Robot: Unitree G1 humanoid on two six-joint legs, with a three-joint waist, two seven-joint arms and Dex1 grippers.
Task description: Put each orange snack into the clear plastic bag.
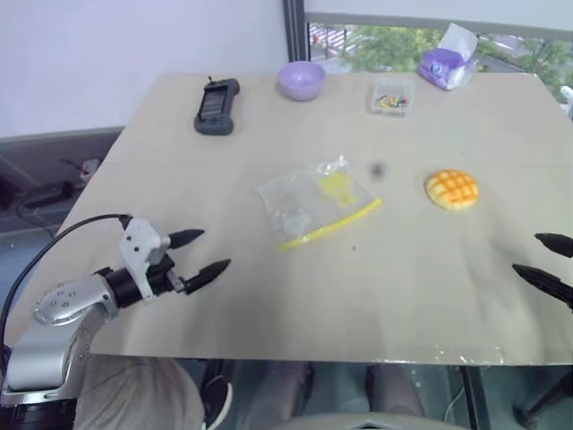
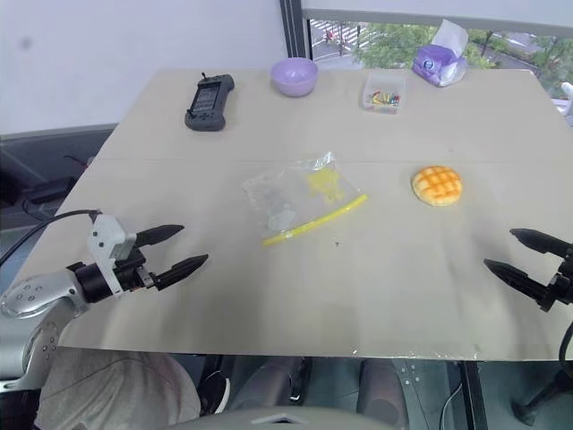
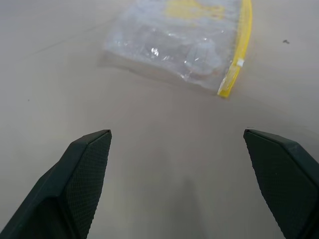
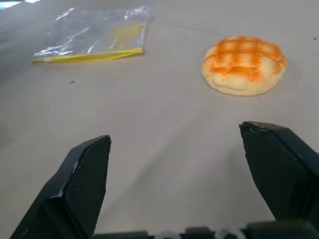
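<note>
One orange snack (image 1: 450, 189) is seen on the table (image 1: 269, 305) — a single domed bun with a crosshatch top, lying toward the right side of the tabletop. One clear plastic bag (image 1: 313, 204) is laid flat near the middle of the table, to the left of the bun and well apart from it; its yellow strip (image 1: 329, 225) runs along the edge nearer the robot. The bag is seen to be empty of any bun, though a yellow patch is printed or caught on its film.

Two grippers are counted. The left gripper (image 1: 203, 253) is held above the near left part of the table, its two black fingers spread wide and nothing held between them; in the left wrist view the bag (image 3: 184, 42) is seen ahead of the fingers (image 3: 82, 179), not touched. The right gripper (image 2: 524, 255) is held at the near right edge, its two fingers likewise spread wide and empty; in the right wrist view the bun (image 4: 243, 64) lies ahead of them, apart from the pads.

Along the far edge four further things are counted — one black handheld device (image 1: 217, 106), one lilac bowl (image 1: 301, 80), one small clear box (image 1: 391, 97) of colourful bits, and one purple tissue pack (image 1: 446, 63) with white paper sticking up.
</note>
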